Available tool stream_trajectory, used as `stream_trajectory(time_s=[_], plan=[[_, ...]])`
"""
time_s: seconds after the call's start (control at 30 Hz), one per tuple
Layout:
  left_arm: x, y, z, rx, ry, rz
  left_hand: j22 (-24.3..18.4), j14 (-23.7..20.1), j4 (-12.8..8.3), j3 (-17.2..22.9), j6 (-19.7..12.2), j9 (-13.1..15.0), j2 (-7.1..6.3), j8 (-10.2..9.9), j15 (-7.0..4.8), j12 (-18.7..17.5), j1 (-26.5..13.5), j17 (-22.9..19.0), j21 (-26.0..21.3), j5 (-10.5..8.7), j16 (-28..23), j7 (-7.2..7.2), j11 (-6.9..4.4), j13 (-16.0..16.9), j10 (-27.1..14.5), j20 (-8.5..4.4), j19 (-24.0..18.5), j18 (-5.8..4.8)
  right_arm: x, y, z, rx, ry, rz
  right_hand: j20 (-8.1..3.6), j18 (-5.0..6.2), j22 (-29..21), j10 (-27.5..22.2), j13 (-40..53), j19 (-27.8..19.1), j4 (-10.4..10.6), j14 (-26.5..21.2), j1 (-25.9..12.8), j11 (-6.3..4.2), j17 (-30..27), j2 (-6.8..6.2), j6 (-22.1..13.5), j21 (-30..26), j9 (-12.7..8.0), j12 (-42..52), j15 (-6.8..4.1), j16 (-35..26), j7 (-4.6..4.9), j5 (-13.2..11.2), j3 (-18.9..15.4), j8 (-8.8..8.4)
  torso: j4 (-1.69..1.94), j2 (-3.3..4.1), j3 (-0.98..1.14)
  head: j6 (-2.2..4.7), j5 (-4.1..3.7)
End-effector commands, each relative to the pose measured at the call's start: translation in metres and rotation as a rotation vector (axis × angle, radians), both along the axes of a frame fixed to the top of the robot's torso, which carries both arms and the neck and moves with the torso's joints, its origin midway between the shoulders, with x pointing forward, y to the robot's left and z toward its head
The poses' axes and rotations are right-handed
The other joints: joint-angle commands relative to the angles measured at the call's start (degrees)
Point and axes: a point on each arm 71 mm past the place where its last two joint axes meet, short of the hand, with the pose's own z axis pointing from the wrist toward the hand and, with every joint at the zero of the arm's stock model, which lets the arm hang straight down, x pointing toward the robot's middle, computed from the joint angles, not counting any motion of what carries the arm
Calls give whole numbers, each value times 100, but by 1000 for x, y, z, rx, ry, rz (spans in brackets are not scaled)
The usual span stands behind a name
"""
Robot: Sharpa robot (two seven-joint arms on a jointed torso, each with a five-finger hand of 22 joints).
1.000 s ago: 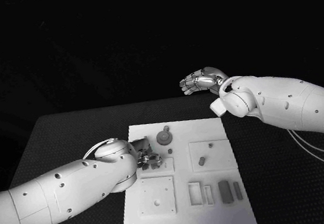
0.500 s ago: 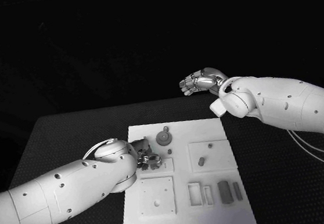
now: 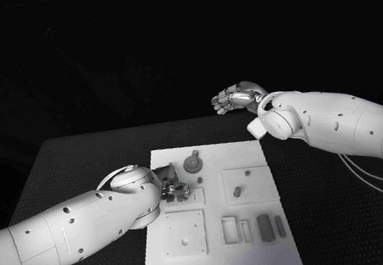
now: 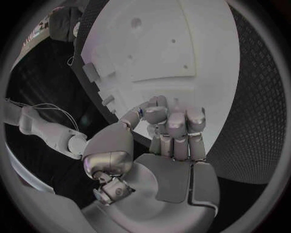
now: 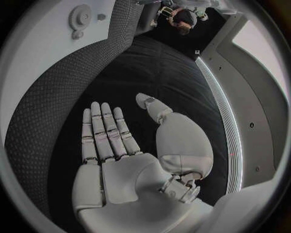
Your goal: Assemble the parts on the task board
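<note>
The white task board (image 3: 263, 256) lies in the middle of the black table. A round grey part (image 3: 193, 164) stands near its far edge and also shows in the right wrist view as a round part (image 5: 80, 17). Two small pegs (image 3: 239, 191) sit on the middle square. Two grey bars (image 3: 264, 226) lie at the near right. My left hand (image 3: 174, 188) is low over the board's left side. Its fingers (image 4: 176, 127) curl in against the thumb, hiding whatever may lie between them. My right hand (image 3: 235, 97) hangs above the table's far edge, its palm (image 5: 124, 170) flat, the fingers spread, holding nothing.
A raised square plate (image 3: 185, 233) and a rectangular slot frame (image 3: 229, 229) sit on the board's near half. Black table surface (image 3: 77, 166) runs around the board on all sides. Cables (image 3: 381, 182) trail under my right arm.
My right hand has not moved. My left hand stays in the same place on the board's left side.
</note>
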Motion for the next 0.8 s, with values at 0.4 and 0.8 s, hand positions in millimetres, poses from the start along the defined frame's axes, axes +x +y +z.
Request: stream_trajectory(time_s=[0.4,0.8], plan=[[-4,-3,-6,32,27,-29,2,274,55,287,1041,0,95,60,-305,68,39,-20,20,94,1,-557,-157,5,-119,-592,-9,99,0,1,-1,-13,9,-1,-1,-105,26,59,5,-35,18,-20,-46,-8,-14,-13,15,-39,-12,-44,-21,-17,165,96,-23,32,3,1,-5,-6,9],[-4,-4,-7,52,64,-47,-2,277,28,309,1039,-1,62,69,-307,88,47,-27,24,117,2,-559,-159,4,-124,-589,-6,97,0,1,-1,-13,9,-1,0,-106,30,62,5,-37,18,-21,-47,-9,-16,-14,15,-42,-13,-48,-21,-16,165,106,-22,33,4,0,-7,-7,19]])
